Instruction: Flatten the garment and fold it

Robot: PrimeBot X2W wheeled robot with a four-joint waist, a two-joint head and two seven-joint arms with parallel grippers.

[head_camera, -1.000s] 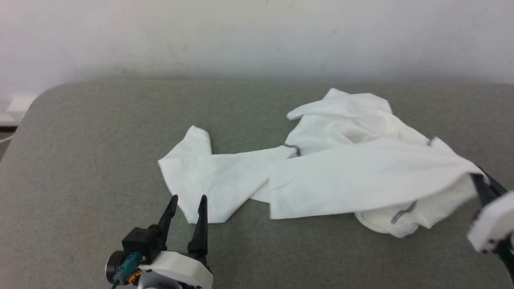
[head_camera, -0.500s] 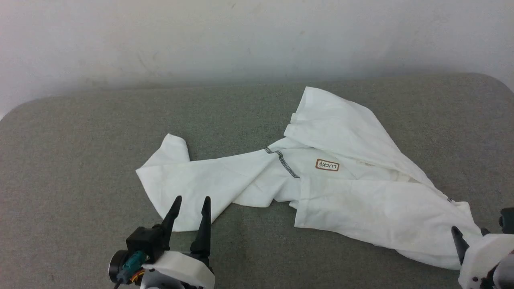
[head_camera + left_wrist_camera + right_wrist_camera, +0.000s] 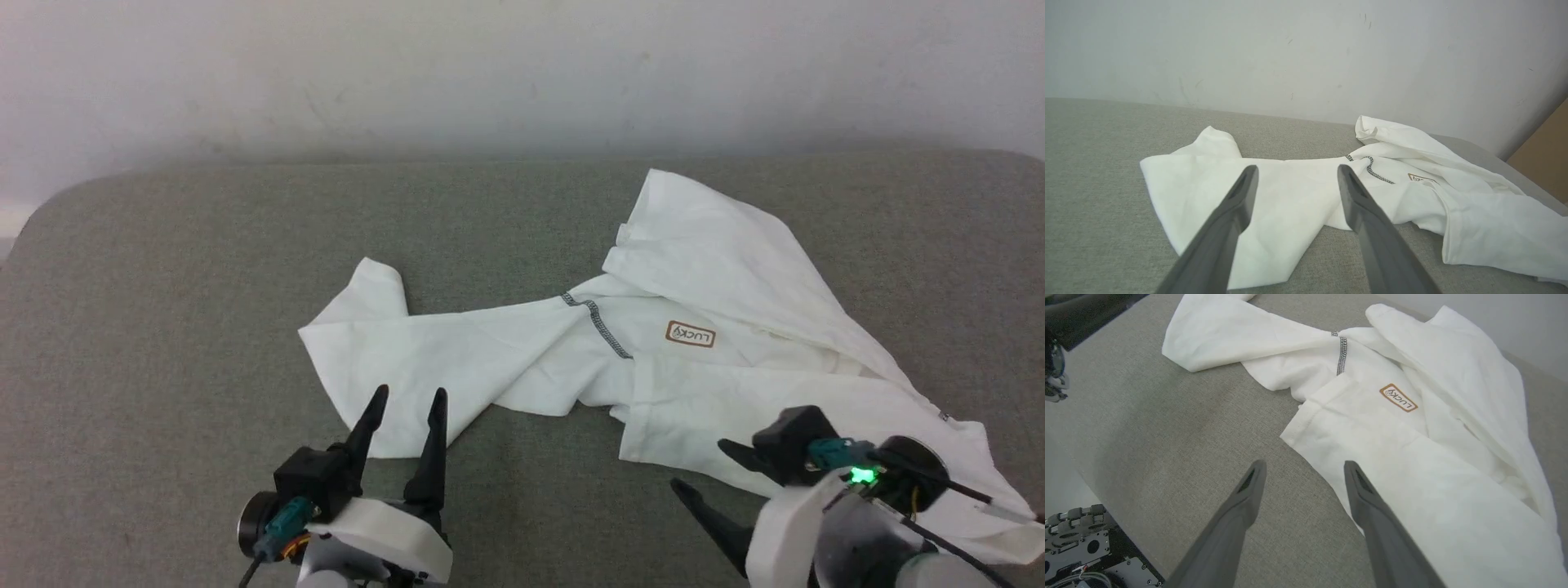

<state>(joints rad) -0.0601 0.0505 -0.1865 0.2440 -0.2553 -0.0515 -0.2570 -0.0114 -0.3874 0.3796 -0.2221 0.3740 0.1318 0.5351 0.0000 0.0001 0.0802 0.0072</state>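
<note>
Garment [image 3: 718, 269] lies rumpled — left tool [image 3: 410, 396] and right tool [image 3: 699, 464] both wide, empty.

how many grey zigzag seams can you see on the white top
2. One seam runs diagonally just left of the chest patch. A tiny dark bit of a second seam peeks out near the right edge of the garment. More may be hidden in folds.

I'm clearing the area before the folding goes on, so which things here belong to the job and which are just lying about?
Part of the job:
the white garment, crumpled on the grey table
the left gripper, open, holding nothing
the right gripper, open, holding nothing

Just there:
the wall
a brown board beside the table
</note>
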